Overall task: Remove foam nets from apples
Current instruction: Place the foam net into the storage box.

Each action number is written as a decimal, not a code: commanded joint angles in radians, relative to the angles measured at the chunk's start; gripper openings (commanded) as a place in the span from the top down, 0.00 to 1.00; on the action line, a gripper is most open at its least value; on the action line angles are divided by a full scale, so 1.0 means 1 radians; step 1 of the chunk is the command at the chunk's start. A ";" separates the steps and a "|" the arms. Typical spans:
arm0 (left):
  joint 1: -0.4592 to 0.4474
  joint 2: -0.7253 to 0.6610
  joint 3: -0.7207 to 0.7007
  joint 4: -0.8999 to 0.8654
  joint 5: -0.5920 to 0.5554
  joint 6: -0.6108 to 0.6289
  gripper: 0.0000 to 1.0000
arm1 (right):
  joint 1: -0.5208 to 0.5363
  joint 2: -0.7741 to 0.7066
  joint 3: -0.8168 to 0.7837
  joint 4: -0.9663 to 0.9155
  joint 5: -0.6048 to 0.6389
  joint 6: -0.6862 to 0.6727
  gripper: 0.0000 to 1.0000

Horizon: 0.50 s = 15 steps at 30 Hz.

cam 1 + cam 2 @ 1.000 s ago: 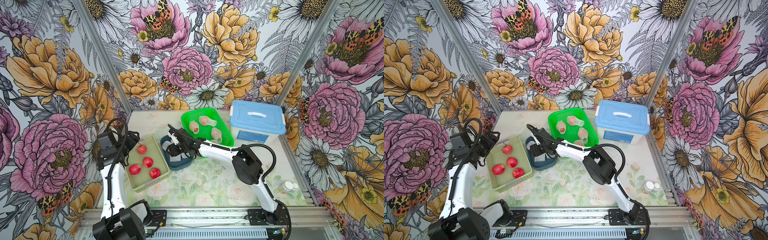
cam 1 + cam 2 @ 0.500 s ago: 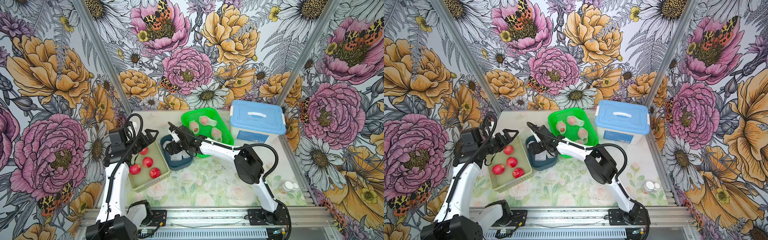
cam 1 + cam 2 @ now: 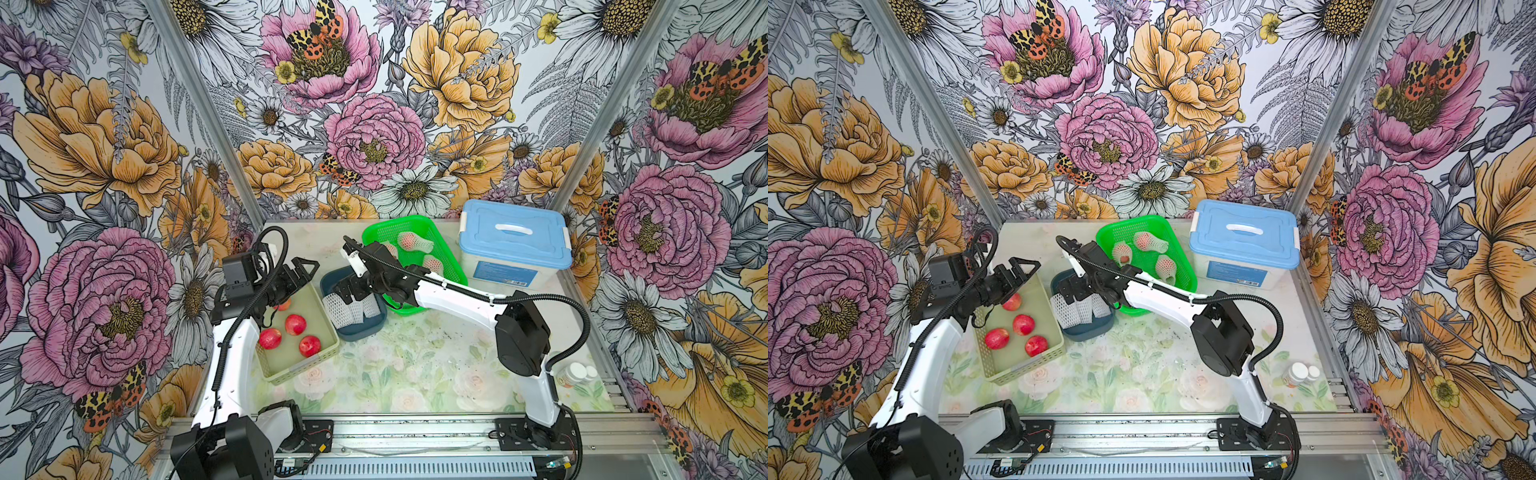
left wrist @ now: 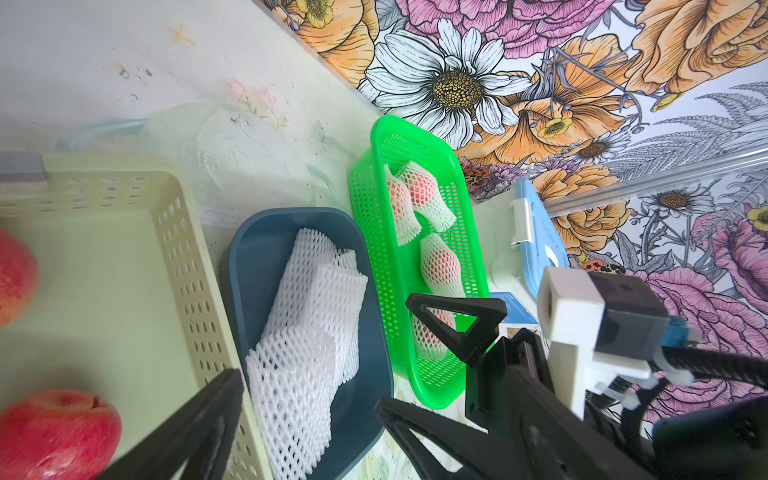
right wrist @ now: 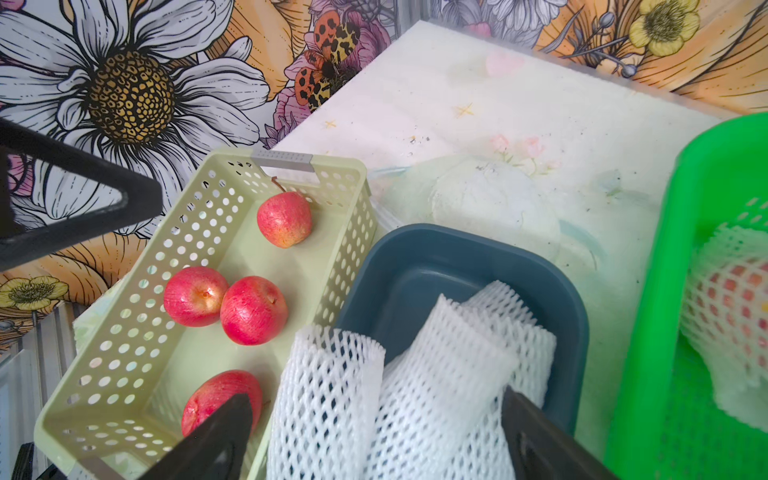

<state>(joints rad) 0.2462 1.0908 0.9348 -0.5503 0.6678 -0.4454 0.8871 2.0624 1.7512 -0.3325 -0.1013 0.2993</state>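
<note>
Several bare red apples point(image 3: 295, 324) lie in a pale yellow-green basket point(image 3: 291, 374). Empty white foam nets point(image 3: 347, 309) are piled in a dark blue tub point(image 3: 361, 330) beside it. Netted apples point(image 3: 411, 241) rest in the green mesh basket point(image 3: 415, 222) behind. My left gripper point(image 3: 297, 276) hangs open above the pale basket's far end and holds nothing; in the left wrist view my left gripper point(image 4: 307, 388) faces the tub. My right gripper point(image 3: 351, 291) hovers open just over the foam nets point(image 5: 415, 395), with its jaws on either side of the pile, as my right gripper point(image 5: 376, 397) shows in its wrist view.
A white box with a blue lid point(image 3: 513, 245) stands at the back right, next to the green basket. Small white-capped bottles point(image 3: 575, 374) sit at the front right edge. Flowered walls close in the left, back and right sides.
My left arm has swung from the left wall inward over the pale basket's far end. My right gripper has opened wider above the nets in the blue tub.
</note>
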 commanded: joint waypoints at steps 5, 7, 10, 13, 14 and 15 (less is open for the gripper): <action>0.000 -0.049 -0.036 0.015 0.052 -0.003 0.01 | -0.166 -0.013 0.022 0.008 -0.011 0.017 0.00; 0.005 -0.066 -0.045 0.008 0.061 0.001 0.01 | -0.200 0.009 0.043 0.008 -0.010 0.015 0.00; 0.011 -0.093 -0.052 -0.011 0.070 0.016 0.01 | -0.241 0.045 0.084 0.007 0.000 0.008 0.00; 0.015 -0.112 -0.056 -0.031 0.075 0.031 0.01 | -0.275 0.098 0.141 0.003 -0.011 0.013 0.00; 0.014 -0.116 -0.059 -0.034 0.075 0.033 0.01 | -0.284 0.116 0.166 -0.002 -0.015 0.017 0.00; 0.016 -0.118 -0.061 -0.036 0.075 0.034 0.01 | -0.289 0.135 0.187 -0.003 -0.018 0.021 0.00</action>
<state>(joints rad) 0.2527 0.9905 0.8879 -0.5705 0.7158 -0.4397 0.5953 2.1422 1.8748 -0.3325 -0.1024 0.3054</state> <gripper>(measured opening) 0.989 0.995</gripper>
